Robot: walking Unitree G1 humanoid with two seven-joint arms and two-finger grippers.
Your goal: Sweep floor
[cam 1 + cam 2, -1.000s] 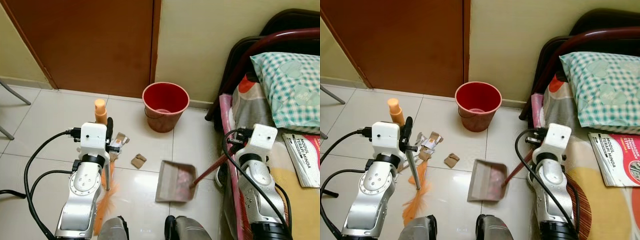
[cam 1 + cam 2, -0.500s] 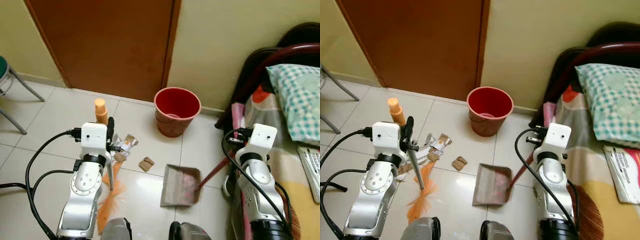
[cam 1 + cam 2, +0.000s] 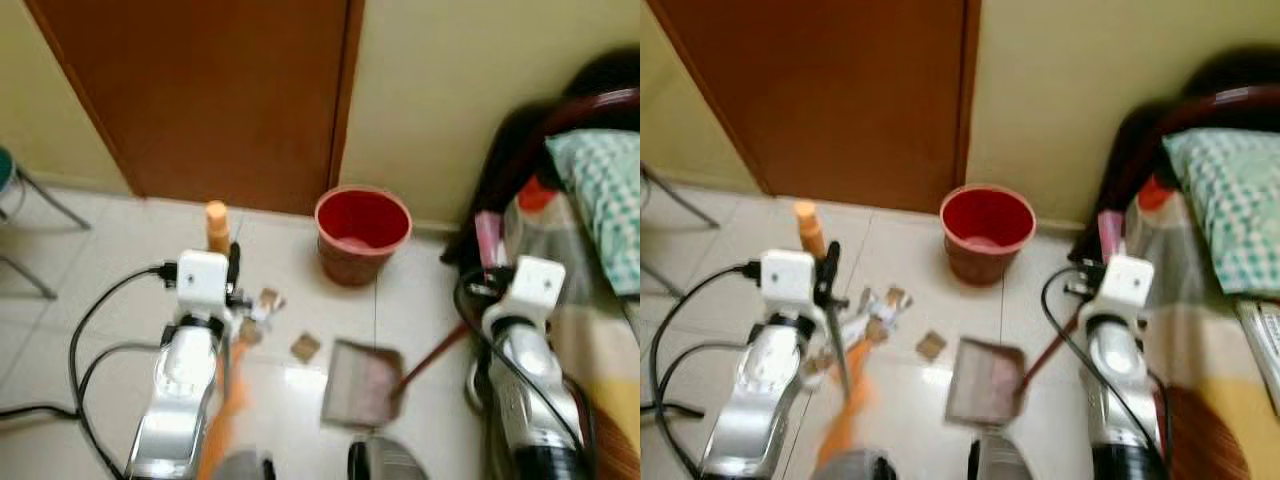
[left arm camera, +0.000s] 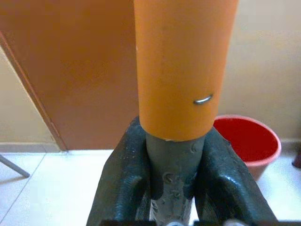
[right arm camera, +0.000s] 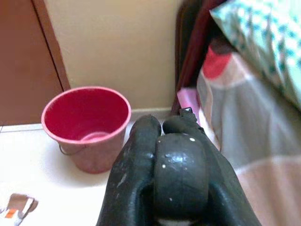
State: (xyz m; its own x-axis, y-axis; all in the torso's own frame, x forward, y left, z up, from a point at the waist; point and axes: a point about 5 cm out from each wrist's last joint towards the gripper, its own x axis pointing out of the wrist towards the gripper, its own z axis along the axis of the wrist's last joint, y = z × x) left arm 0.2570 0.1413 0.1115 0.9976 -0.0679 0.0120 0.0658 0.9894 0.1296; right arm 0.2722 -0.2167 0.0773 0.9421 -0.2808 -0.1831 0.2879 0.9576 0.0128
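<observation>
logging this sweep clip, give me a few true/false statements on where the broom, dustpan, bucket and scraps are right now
1. The left gripper is clamped on the orange broom. True.
2. The red bucket lies tipped on its side. False: it stands upright by the wall.
3. The dustpan rests on the floor near the robot's feet. True.
4. The paper scraps are all in the bucket. False: they lie on the tiles between broom and dustpan.
5. The right gripper is open and empty. False: it grips a dark handle.
</observation>
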